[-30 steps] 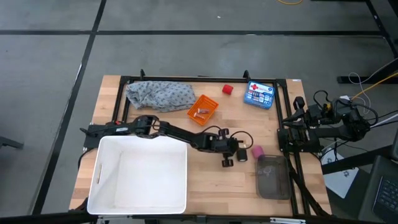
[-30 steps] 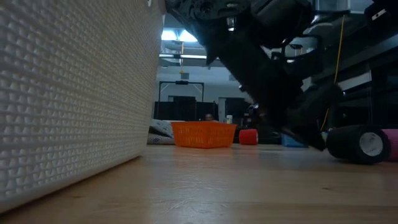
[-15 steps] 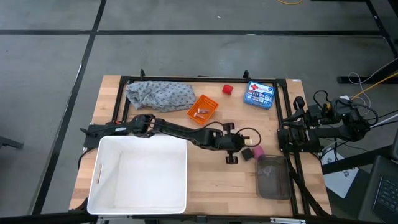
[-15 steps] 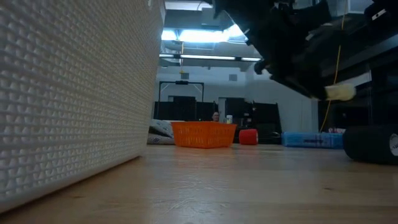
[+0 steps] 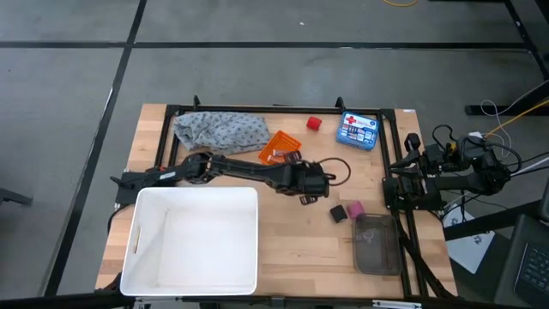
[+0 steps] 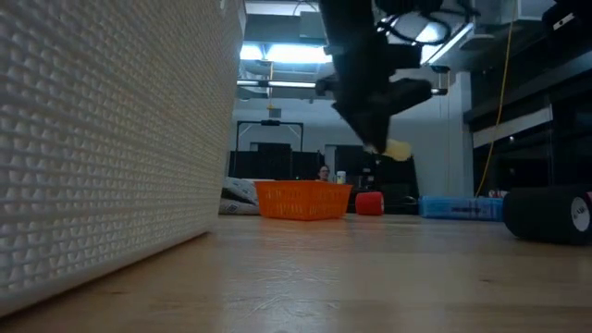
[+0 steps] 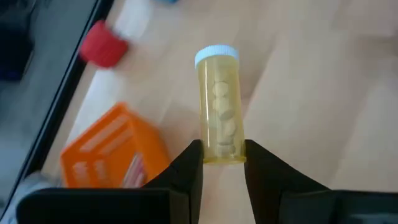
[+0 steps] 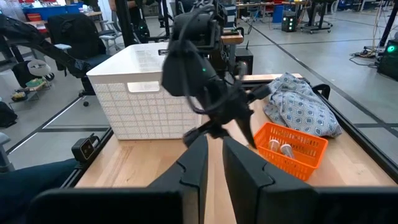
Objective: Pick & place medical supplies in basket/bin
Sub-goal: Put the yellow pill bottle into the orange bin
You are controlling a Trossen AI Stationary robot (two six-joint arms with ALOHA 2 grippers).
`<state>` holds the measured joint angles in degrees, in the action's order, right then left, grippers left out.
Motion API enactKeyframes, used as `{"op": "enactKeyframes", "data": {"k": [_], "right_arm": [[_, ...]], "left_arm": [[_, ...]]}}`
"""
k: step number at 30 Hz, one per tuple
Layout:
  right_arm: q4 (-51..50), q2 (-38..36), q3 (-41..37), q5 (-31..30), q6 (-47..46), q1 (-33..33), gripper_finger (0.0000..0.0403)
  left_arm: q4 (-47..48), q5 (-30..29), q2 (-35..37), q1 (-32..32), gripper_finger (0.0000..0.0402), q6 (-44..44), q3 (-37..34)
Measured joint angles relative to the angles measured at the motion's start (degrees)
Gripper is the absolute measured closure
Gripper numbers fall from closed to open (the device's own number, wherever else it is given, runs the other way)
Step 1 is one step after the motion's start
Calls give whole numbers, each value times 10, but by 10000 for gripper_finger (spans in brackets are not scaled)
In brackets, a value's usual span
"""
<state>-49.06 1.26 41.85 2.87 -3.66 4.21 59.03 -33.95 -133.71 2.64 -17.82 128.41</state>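
The left claw (image 7: 222,163) holds a small yellow pill bottle (image 7: 219,122) by its bottom end; the two dark fingers (image 7: 189,163) press on both sides of it and the white cap points away from the claw. In the low view the bottle (image 6: 397,149) hangs in the air above the worktop (image 5: 292,227). In the high view the left claw (image 5: 302,180) is just beside the orange basket (image 5: 280,148), on the side toward the black and pink rolls. The basket stands near the middle of the far half of the worktop, with small clear-wrapped pieces (image 8: 281,148) inside it. The grey patterned cloth (image 5: 220,130) lies near the basket, and a red roll (image 5: 314,124) and a blue first-aid box (image 5: 358,130) are farther along the far edge. A black roll (image 5: 339,213) and a pink roll (image 5: 353,209) lie together near a dark tray (image 5: 377,244). The right claw (image 8: 212,149) waits at the right edge of the worktop, its fingers narrow and holding nothing.
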Motion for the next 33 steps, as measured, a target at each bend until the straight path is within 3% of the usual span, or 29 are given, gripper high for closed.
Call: {"op": "enactKeyframes", "data": {"k": [11,19,33], "right_arm": [[0,0,0,0,0,0,350],[0,0,0,0,0,0,350],[0,0,0,2,0,0,350]], "left_arm": [[18,23,0,-63,315,-4,1],[-91,88,5,-88,316,60,1],[-80,70,85,-72,328,80,-6]]}}
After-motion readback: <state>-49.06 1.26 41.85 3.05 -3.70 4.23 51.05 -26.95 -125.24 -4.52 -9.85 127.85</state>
